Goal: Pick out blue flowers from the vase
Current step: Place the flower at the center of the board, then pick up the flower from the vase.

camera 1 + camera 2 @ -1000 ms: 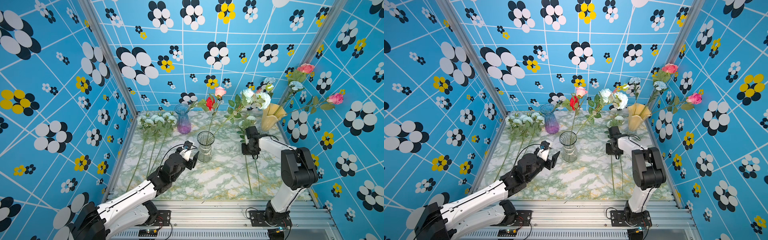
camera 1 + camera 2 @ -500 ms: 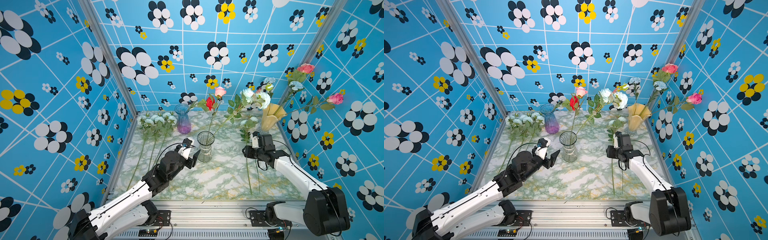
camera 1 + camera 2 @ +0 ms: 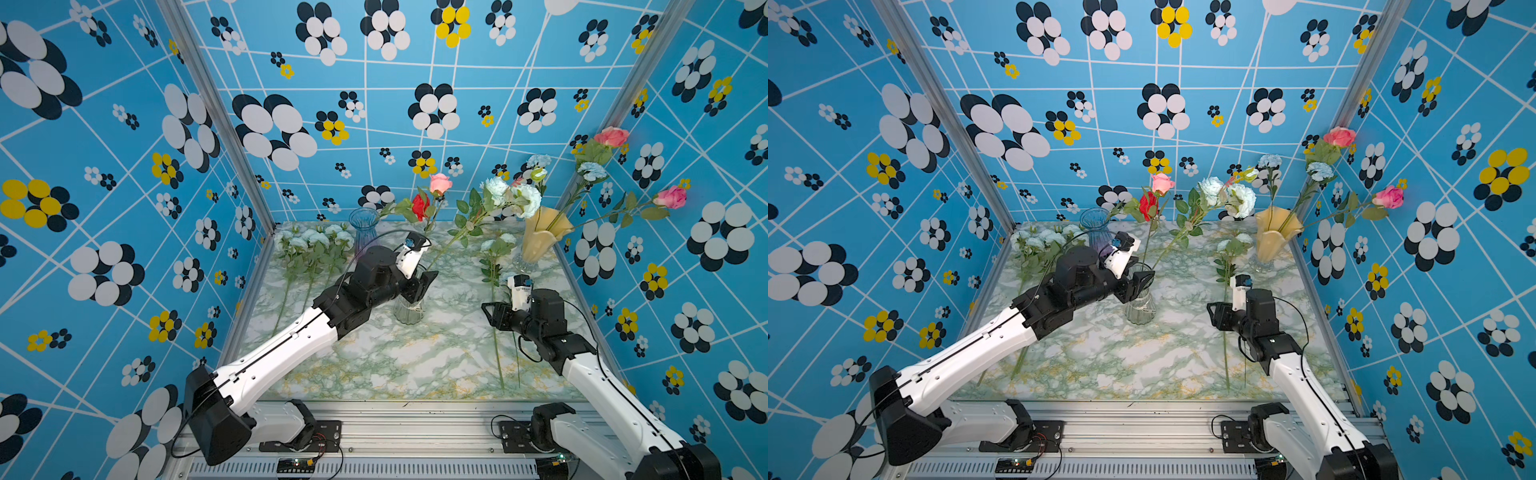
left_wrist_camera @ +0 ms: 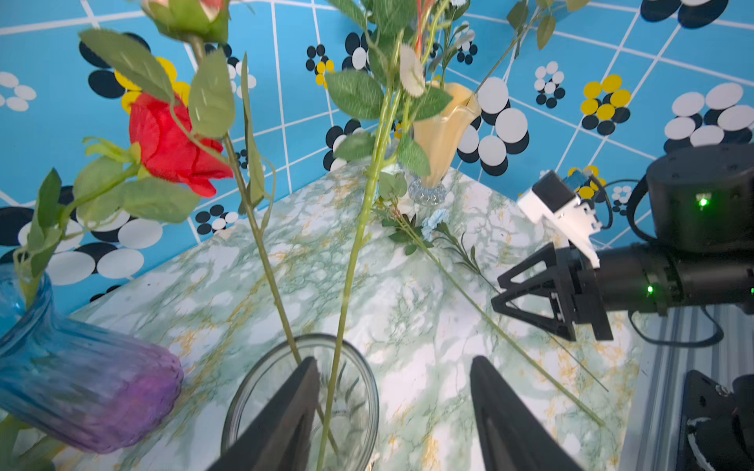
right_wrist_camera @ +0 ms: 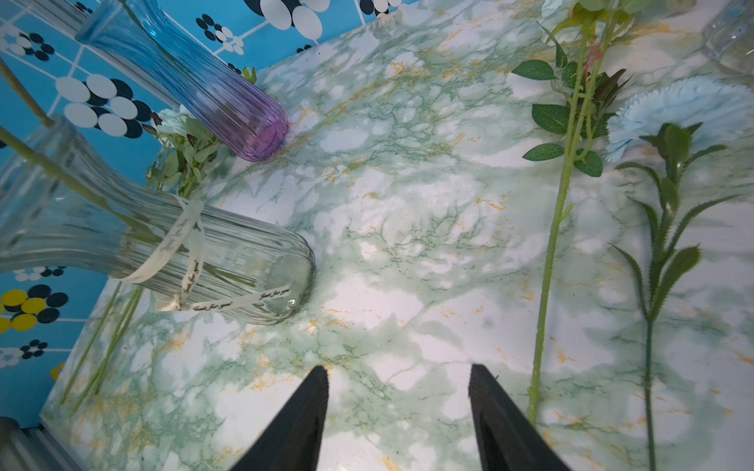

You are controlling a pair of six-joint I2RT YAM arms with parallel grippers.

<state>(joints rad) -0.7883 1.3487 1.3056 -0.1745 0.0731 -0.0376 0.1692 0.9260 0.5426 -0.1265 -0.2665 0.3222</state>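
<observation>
Clear glass vase point(image 3: 409, 309) stands mid-table on the marble tabletop point(image 3: 436, 365). It holds two stems: a pink rose point(image 3: 439, 183) and a blue flower stem point(image 4: 347, 293) that leans toward the yellow vase point(image 3: 540, 237), with its pale blue blooms point(image 3: 528, 199) high up.

Left gripper point(image 4: 393, 363) hovers at the vase mouth with fingers spread wide. The blue flower stem runs up between them, close beside one finger point(image 4: 293, 407), not clamped. The pink rose's stem crowds the same finger. Red rose point(image 4: 171, 151) leans in from the blue-purple vase point(image 3: 363, 226), near the gripper.

Right gripper point(image 5: 398, 367) sits low over bare marble, fingers wide, holding nothing. A blue carnation point(image 5: 677, 110) and a long green stem point(image 5: 551, 253) lie flat just beside it.

A row of blue flowers point(image 3: 316, 239) lies on the left arm's side of the table. The yellow vase holds small blue carnations point(image 3: 592, 170) mixed with pink roses point(image 3: 611, 136).
</observation>
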